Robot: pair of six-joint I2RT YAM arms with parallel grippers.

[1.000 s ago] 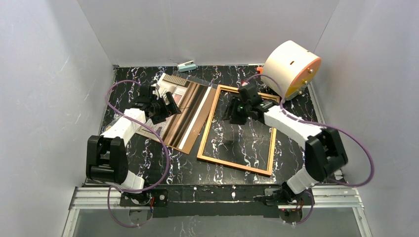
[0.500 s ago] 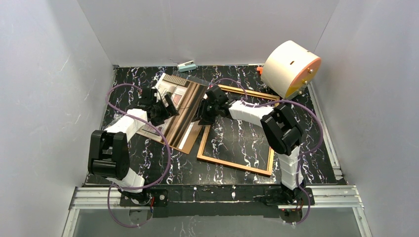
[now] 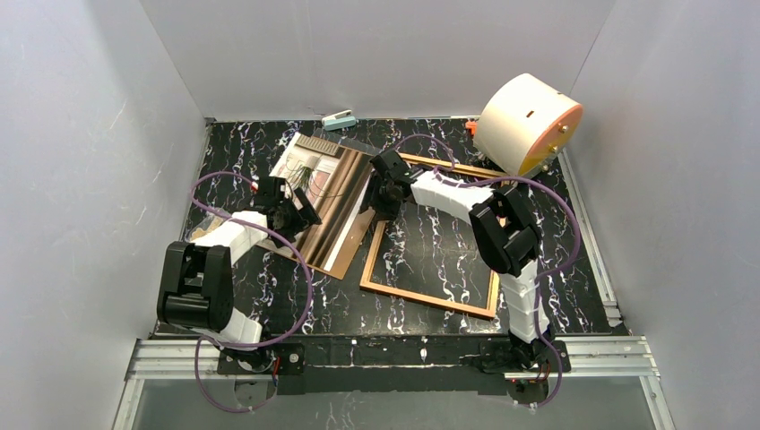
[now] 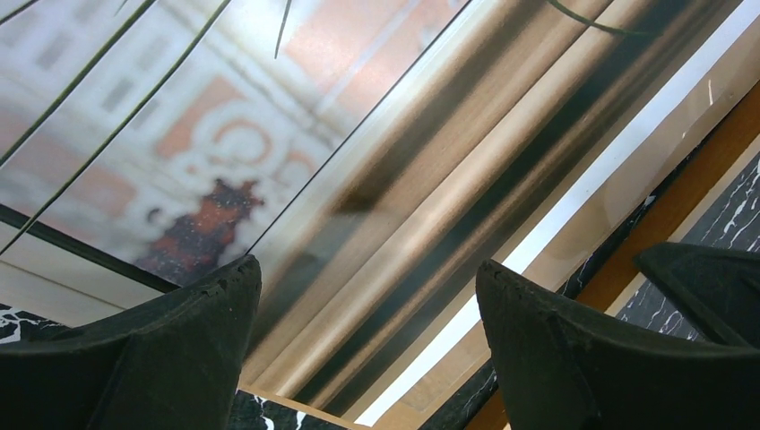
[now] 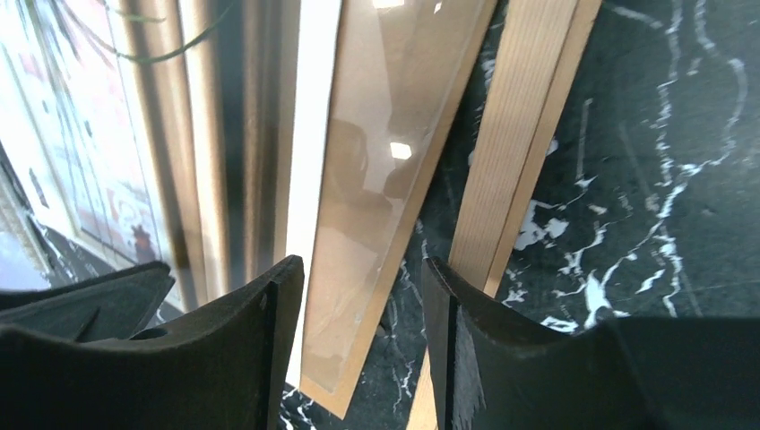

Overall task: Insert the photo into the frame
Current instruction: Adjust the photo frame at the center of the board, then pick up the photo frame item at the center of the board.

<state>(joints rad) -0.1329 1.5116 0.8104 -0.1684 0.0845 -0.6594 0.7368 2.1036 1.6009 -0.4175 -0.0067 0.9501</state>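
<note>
Right gripper [image 5: 358, 269], half-open and empty, swung to 11 o'clock of orange-brown wood frame [image 3: 428, 300], ready to grab striped plant-print paper photo [image 3: 336, 190]; left gripper [image 4: 367, 278] wide, empty.

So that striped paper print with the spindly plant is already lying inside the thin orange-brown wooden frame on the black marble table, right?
Not inside. The striped paper print lies beside the thin orange-brown wooden frame, to its left on the black marble table. The frame is empty, with only marble showing through it. The top view shows this.
</note>
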